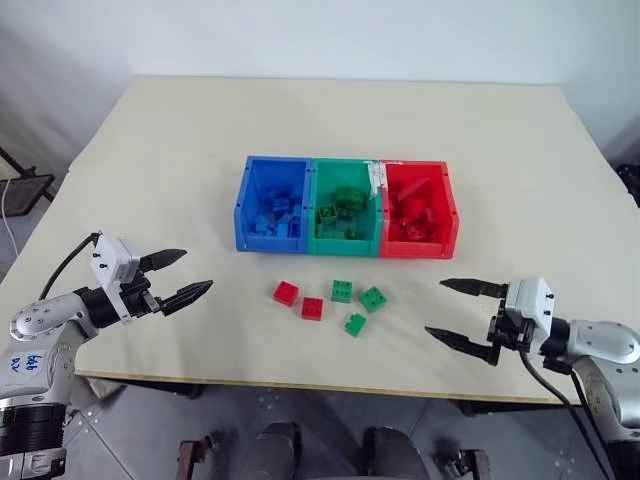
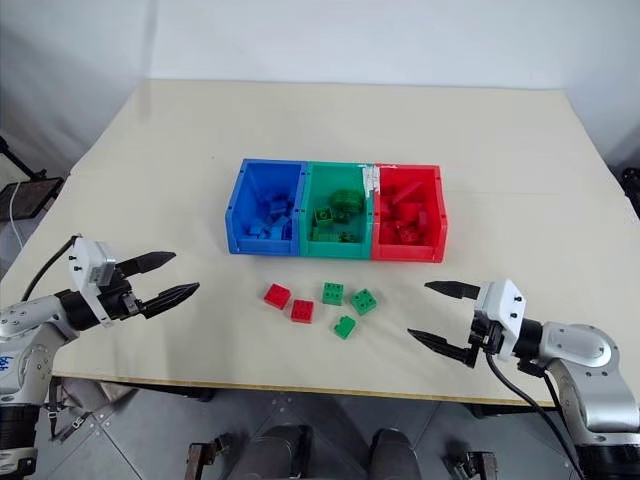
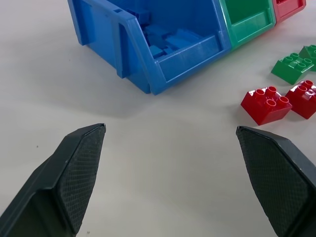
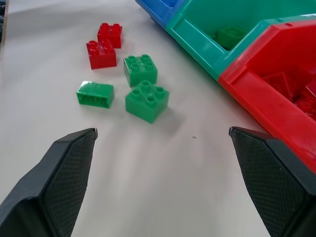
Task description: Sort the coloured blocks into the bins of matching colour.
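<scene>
Two red blocks (image 1: 286, 293) (image 1: 312, 308) and three green blocks (image 1: 342, 291) (image 1: 373, 298) (image 1: 355, 325) lie loose on the table just in front of the bins. The blue bin (image 1: 246, 200), green bin (image 1: 314, 200) and red bin (image 1: 450, 205) stand joined in a row, each holding several bricks of its own colour. My left gripper (image 1: 185, 275) hovers open to the left of the blocks, empty. My right gripper (image 1: 462, 314) hovers open to their right, also empty.
The cream table (image 1: 180, 150) has bare room to both sides of the bins and behind them. Its front edge (image 1: 300, 385) runs just below the grippers. A white label scrap (image 1: 377, 178) sits on the rim between the green and red bins.
</scene>
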Controlling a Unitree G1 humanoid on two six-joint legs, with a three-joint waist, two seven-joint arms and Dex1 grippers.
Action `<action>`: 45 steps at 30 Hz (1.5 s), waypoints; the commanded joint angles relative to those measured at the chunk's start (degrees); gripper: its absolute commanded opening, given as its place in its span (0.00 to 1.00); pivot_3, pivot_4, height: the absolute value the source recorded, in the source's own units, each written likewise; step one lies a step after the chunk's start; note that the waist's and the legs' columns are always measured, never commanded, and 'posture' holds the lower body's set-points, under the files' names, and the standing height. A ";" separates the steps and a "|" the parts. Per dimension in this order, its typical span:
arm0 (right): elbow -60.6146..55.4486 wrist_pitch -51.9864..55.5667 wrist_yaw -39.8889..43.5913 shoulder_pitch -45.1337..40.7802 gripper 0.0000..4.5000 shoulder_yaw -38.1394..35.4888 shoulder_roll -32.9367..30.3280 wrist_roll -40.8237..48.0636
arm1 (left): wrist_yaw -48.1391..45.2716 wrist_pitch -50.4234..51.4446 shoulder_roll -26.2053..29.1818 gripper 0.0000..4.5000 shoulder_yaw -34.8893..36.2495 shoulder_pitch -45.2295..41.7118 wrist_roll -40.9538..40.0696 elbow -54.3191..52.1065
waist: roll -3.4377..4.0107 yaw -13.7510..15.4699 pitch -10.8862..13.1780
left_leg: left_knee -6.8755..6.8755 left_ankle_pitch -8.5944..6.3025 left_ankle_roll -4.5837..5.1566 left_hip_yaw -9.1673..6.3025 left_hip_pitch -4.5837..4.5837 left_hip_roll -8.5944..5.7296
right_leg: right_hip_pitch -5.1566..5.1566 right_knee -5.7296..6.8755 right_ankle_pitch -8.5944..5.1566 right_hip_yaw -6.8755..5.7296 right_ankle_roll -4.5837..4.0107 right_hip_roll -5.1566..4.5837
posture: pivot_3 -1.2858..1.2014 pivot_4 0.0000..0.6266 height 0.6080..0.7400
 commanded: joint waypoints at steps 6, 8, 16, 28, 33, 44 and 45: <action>3.48 -1.29 3.84 -5.99 0.99 2.69 -0.56 -0.01 | -1.21 -0.88 -0.31 1.00 4.87 7.31 -2.68 -5.96 | -0.06 -0.47 0.04 | -0.01 -0.01 -0.01 0.11 -0.01 0.03 | -0.11 0.04 0.00 0.11 0.00 0.02 | 0.52 0.24 1.00; 3.87 0.26 5.62 -8.79 0.99 5.18 -0.44 0.05 | -2.97 -0.89 0.39 1.00 6.68 10.38 -3.58 -6.66 | -0.07 -0.79 0.05 | -0.01 -0.01 -0.01 0.22 -0.05 0.05 | -0.25 0.11 0.00 0.24 0.00 0.01 | 0.52 0.24 1.00; 11.30 2.44 13.16 -24.50 0.99 18.70 2.43 -5.95 | -11.31 1.64 2.05 1.00 9.66 23.17 -9.13 -19.62 | -0.08 -1.06 0.11 | 0.01 -0.05 -0.01 0.47 -0.06 0.14 | -0.51 0.05 -0.02 0.54 -0.07 0.02 | 0.52 0.24 1.00; 24.71 -5.46 8.59 -32.30 0.99 25.69 8.38 -17.24 | -11.50 -4.90 -1.21 1.00 6.18 26.51 -5.04 -21.53 | -0.08 -1.40 0.12 | 0.01 -0.13 -0.02 0.53 -0.08 0.14 | -0.60 0.06 -0.03 0.57 -0.10 0.06 | 0.52 0.24 1.00; 29.12 -6.57 9.20 -33.36 0.99 25.62 8.94 -18.01 | -11.41 -5.80 -1.62 1.00 5.49 25.71 -5.12 -21.26 | -0.07 -1.47 0.12 | 0.06 -0.13 -0.02 0.57 -0.07 0.17 | -0.60 0.13 -0.02 0.59 -0.10 0.07 | 0.52 0.24 1.00; 25.11 -4.93 11.73 -30.16 0.32 21.66 7.21 -12.71 | -11.75 -5.26 -1.67 1.00 2.60 21.88 -6.02 -20.98 | -0.07 -1.25 0.12 | 0.16 -0.13 -0.02 0.58 -0.07 0.15 | -0.61 0.22 -0.02 0.65 -0.10 0.06 | 0.52 0.24 1.00; 24.50 -4.21 11.44 -29.77 0.26 20.95 6.88 -12.26 | -11.49 -5.06 -1.86 1.00 2.37 21.41 -6.13 -20.85 | -0.07 -1.27 0.12 | 0.16 -0.13 -0.02 0.59 -0.07 0.14 | -0.61 0.21 -0.02 0.66 -0.10 0.05 | 0.52 0.24 1.00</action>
